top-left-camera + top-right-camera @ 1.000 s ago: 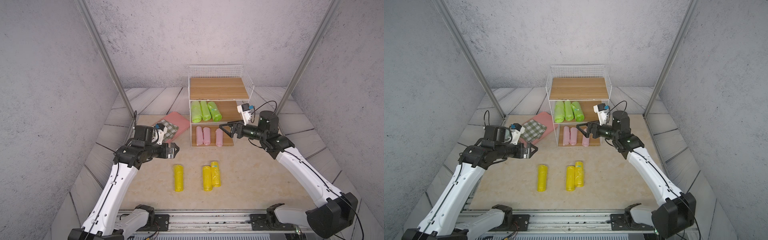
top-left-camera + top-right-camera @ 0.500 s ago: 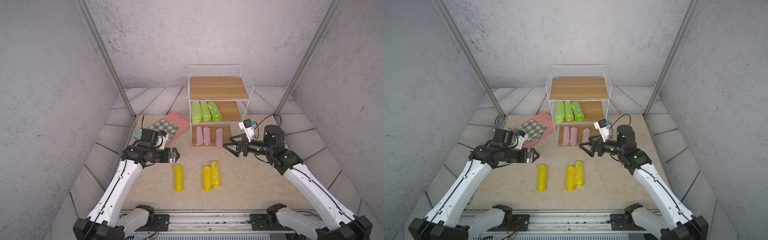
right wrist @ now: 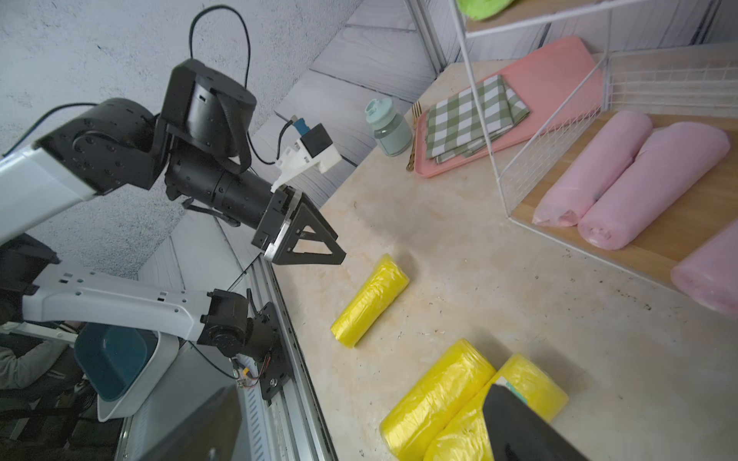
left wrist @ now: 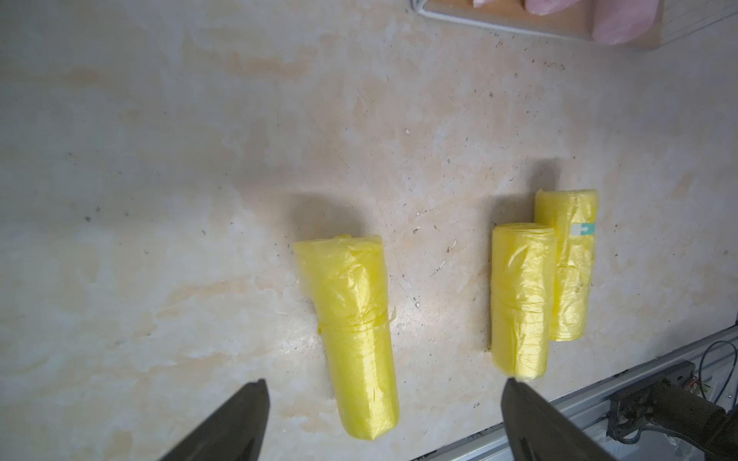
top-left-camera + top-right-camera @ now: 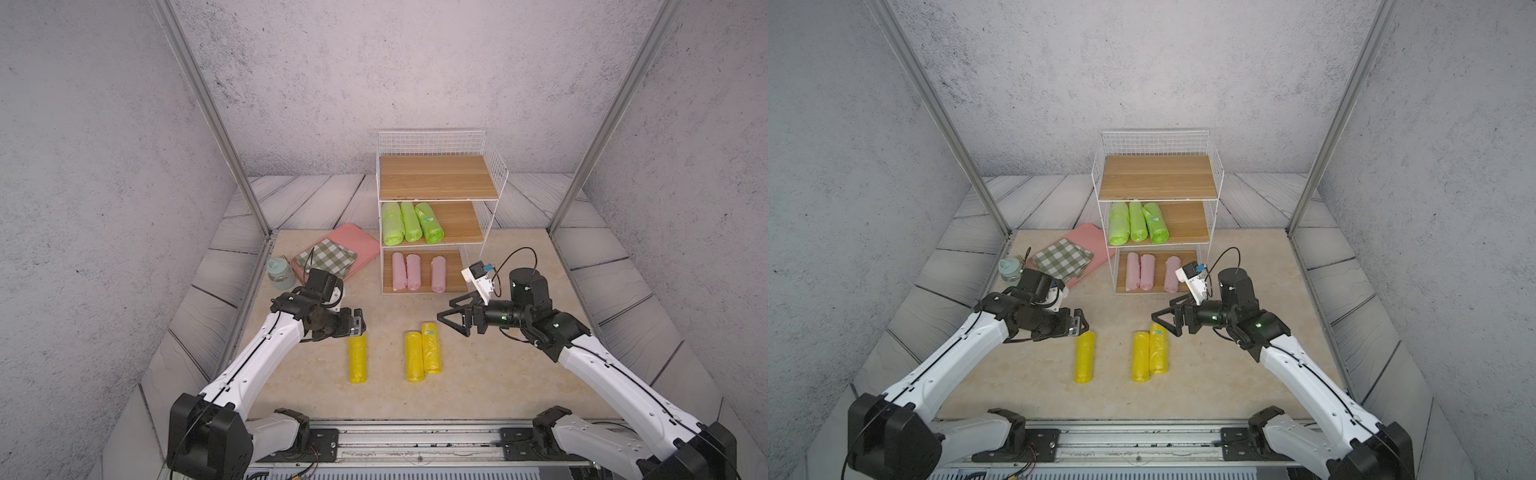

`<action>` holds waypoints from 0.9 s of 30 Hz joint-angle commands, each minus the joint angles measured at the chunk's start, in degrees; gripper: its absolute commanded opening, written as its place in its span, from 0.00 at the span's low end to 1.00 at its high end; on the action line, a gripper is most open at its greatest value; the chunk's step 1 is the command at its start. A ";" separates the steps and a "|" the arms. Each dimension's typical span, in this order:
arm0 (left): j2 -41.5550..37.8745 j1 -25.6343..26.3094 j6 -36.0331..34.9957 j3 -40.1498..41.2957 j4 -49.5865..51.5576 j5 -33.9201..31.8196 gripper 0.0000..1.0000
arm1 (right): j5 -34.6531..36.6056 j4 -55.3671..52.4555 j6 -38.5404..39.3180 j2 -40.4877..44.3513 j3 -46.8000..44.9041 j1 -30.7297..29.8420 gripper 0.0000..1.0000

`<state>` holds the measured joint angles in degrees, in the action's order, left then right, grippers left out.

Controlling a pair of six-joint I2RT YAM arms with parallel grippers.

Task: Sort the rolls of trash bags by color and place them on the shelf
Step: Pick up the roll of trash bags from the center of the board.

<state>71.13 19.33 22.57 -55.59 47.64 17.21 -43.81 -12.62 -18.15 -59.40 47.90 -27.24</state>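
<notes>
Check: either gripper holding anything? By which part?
Nothing held. Left gripper and right gripper are both open, empty, near the three bright yellow crinkly plastic rolls.

Left arm reaching over the worktop's left side, left gripper (image 5: 356,326) wide open, pointing down, right arm bent by the right side, right gripper (image 5: 446,311) wide open, pointing left

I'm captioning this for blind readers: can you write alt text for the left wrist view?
A lone yellow roll lies on the beige table, framed by the open left gripper; a pair of yellow rolls lies touching beside it. A corner of the shelf with a pink roll shows beyond.
</notes>
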 commanded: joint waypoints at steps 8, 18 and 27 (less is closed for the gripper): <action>5.77 3.26 3.88 2.64 -4.55 -2.94 0.97 | 5.38 1.34 -0.38 -0.90 -4.95 -5.06 0.99; 11.03 3.43 5.85 5.17 -8.08 -3.64 0.96 | 7.75 3.92 -1.34 -3.45 -7.99 -5.14 0.99; 14.06 4.04 6.88 5.83 -9.89 -3.65 0.86 | 9.09 5.23 -1.91 -5.50 -8.97 -5.22 0.99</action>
<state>84.60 22.76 28.93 -50.46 38.35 14.33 -35.83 -8.84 -19.57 -63.79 39.62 -32.25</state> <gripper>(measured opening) 0.876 0.987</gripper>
